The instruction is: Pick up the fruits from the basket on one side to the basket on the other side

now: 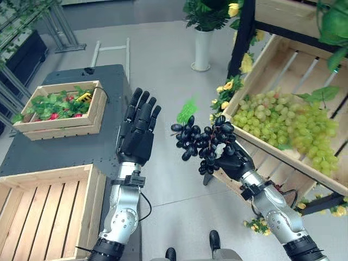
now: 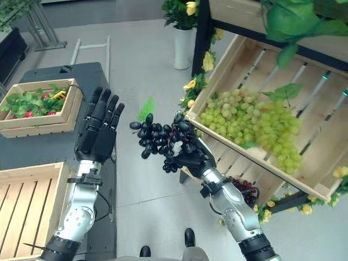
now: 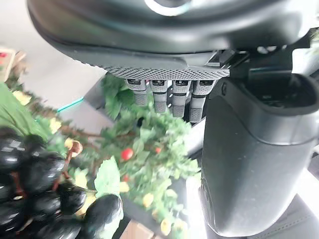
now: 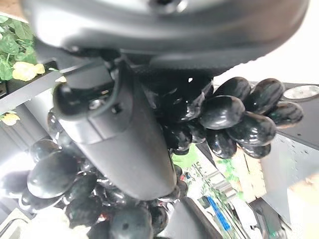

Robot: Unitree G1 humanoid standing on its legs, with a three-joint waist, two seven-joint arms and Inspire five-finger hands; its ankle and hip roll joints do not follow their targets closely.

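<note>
Lower left of the frame: an empty slatted wooden crate (image 1: 46, 209), standing on the dark grey surface (image 1: 65, 147). Upper left on that surface: a smaller wooden crate (image 1: 61, 109) holding green leaves and small red fruits. Centre-left: left robot hand (image 1: 138, 130), raised upright beside the surface edge, fingers straight and together, palm empty, touching nothing. Just right of it, at mid-frame: bunch of black grapes (image 1: 201, 141), held up in the air between the two hands, well clear of either crate. Clamped on the bunch from below and behind: right robot hand (image 2: 197, 159), fingers and thumb curled into the cluster, berries bulging out around the thumb in the right wrist view. Right side of the frame: a large tilted wooden crate (image 1: 283, 65) on a dark frame, heaped with green grapes (image 1: 277, 119). Yellow flowers (image 1: 228, 87) and green leaves trimming the crate's near corner and the frame's foot. Top centre: a white vase (image 1: 202, 50) with foliage, standing on the pale grey tiled floor (image 1: 163, 60).
</note>
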